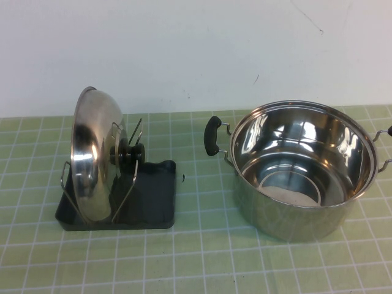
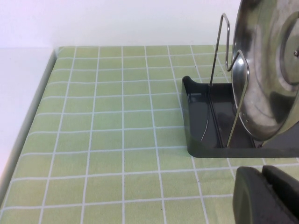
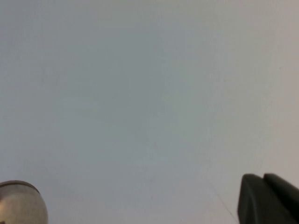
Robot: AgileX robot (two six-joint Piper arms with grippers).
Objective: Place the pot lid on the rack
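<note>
The pot lid [image 1: 92, 153] is shiny steel and stands on edge in the rack [image 1: 156, 199], a dark grey tray. It leans between the wire prongs [image 1: 130, 177], with its black knob [image 1: 133, 153] facing the pot. Neither arm shows in the high view. In the left wrist view my left gripper [image 2: 263, 170] is shut and empty. It hovers over the mat well short of the rack and the lid [image 2: 273, 70]. My right gripper [image 3: 263, 178] is shut, empty and faces the plain wall.
The deep steel pot [image 1: 300, 165] with black side handles [image 1: 212, 136] stands open on the right of the green checked mat [image 1: 202, 257]. A white wall runs behind the table. A rounded steel shape [image 3: 21, 203] shows at the right wrist view's corner.
</note>
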